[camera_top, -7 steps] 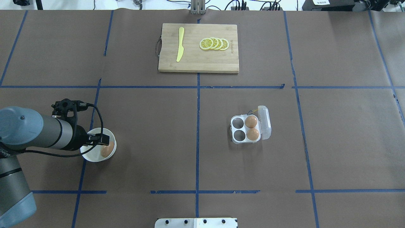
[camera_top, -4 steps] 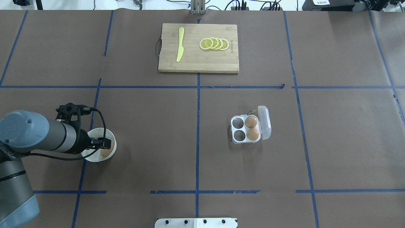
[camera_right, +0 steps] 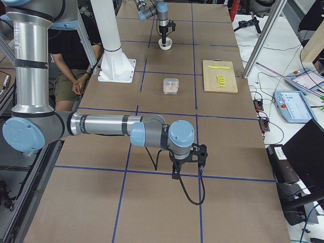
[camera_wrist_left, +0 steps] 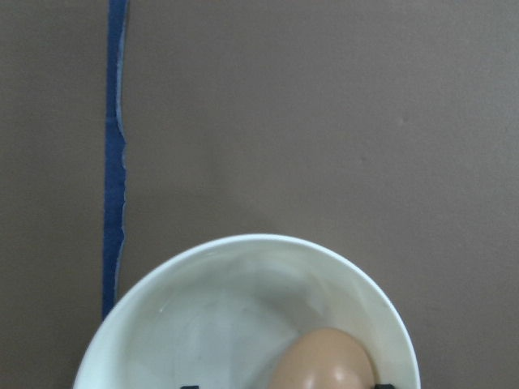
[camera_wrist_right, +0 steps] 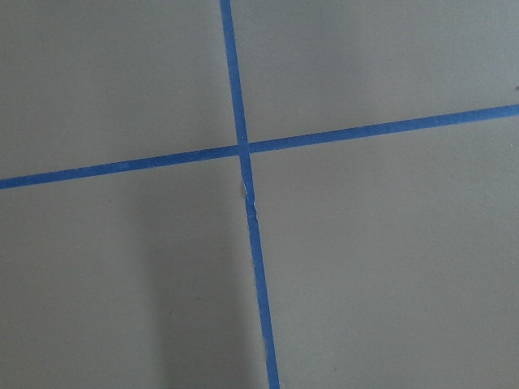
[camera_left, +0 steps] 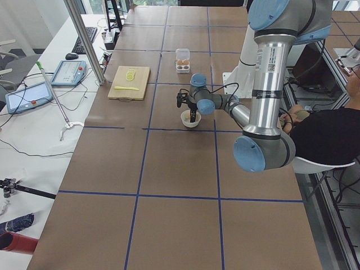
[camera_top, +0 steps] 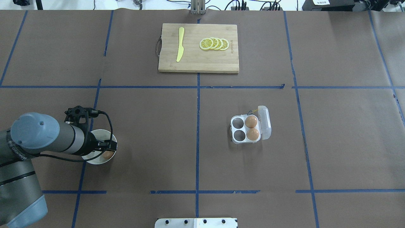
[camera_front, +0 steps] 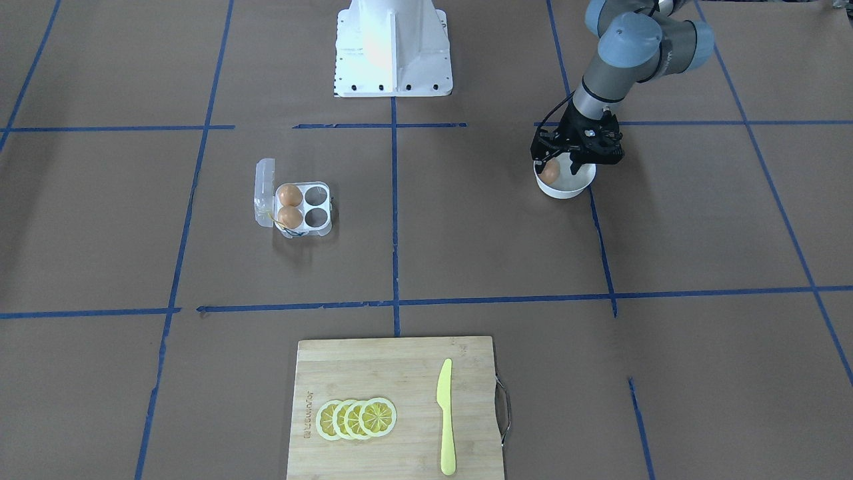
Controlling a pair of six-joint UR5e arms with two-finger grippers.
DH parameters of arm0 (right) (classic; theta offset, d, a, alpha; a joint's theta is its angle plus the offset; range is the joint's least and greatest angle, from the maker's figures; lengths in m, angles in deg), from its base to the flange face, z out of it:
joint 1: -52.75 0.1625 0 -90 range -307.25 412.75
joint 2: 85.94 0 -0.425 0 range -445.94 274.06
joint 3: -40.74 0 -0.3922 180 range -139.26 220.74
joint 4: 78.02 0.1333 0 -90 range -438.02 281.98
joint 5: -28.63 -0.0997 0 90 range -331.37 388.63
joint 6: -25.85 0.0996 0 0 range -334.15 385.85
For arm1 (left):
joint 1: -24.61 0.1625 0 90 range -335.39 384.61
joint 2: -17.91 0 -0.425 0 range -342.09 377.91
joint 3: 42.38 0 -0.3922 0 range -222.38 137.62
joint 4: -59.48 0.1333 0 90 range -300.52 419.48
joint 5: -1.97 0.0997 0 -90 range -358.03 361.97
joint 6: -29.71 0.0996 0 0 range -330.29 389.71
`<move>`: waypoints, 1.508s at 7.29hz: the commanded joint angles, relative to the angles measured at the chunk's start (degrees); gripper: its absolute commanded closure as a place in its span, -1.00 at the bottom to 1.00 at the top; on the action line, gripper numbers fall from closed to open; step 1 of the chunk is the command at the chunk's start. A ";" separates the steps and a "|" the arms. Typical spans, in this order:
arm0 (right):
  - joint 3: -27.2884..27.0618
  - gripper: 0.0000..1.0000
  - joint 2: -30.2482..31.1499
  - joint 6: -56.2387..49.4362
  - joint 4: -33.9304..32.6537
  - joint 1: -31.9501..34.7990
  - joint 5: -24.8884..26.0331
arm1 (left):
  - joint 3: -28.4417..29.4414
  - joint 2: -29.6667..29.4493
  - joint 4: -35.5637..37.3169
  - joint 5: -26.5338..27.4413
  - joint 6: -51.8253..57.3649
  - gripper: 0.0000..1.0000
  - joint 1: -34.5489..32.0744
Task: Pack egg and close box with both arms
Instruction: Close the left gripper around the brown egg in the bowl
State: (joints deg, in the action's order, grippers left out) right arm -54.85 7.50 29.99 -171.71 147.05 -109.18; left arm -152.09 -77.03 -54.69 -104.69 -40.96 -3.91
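Orange-brown egg (camera_wrist_left: pixel 323 363), white bowl (camera_wrist_left: pixel 212 312), brown table (camera_wrist_left: pixel 324 121) w/ blue tape grid (camera_wrist_left: pixel 114 162).

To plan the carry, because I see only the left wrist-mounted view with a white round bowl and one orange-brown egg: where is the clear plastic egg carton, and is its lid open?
Observer: The clear plastic four-cell egg carton sits right of the table's centre line in the overhead view, far from the white round bowl; its hinged lid is open.
Operator: Which cells are free?
Observer: Two orange-brown eggs sit on the lid's side; the two cells nearer the bowl are empty.
Operator: And the right arm?
Observer: The right gripper hangs over the brown table at the robot's right end, far from the carton.
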 commanded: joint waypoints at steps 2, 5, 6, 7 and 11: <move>-0.21 -1.00 -0.09 0.08 0.00 0.00 0.00 | 0.46 -0.16 0.09 -0.04 0.00 -0.43 0.04; -0.29 -1.00 -0.09 0.08 0.00 0.00 -0.09 | 0.55 0.01 0.35 -0.04 0.00 -0.41 0.13; -0.30 -1.00 -0.09 0.08 0.00 0.00 -0.09 | 0.55 0.19 0.44 -0.04 0.00 -0.41 0.13; -0.30 -1.00 -0.09 0.08 0.00 0.00 -0.09 | 0.55 0.28 0.44 -0.04 0.00 -0.41 0.13; -0.30 -1.00 -0.18 0.08 0.00 0.00 -0.09 | -0.15 0.37 3.43 -0.13 -0.44 -0.37 0.66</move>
State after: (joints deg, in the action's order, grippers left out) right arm -55.16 7.32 30.07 -171.71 147.05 -109.27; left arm -152.11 -76.72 -51.68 -104.80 -41.29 -3.33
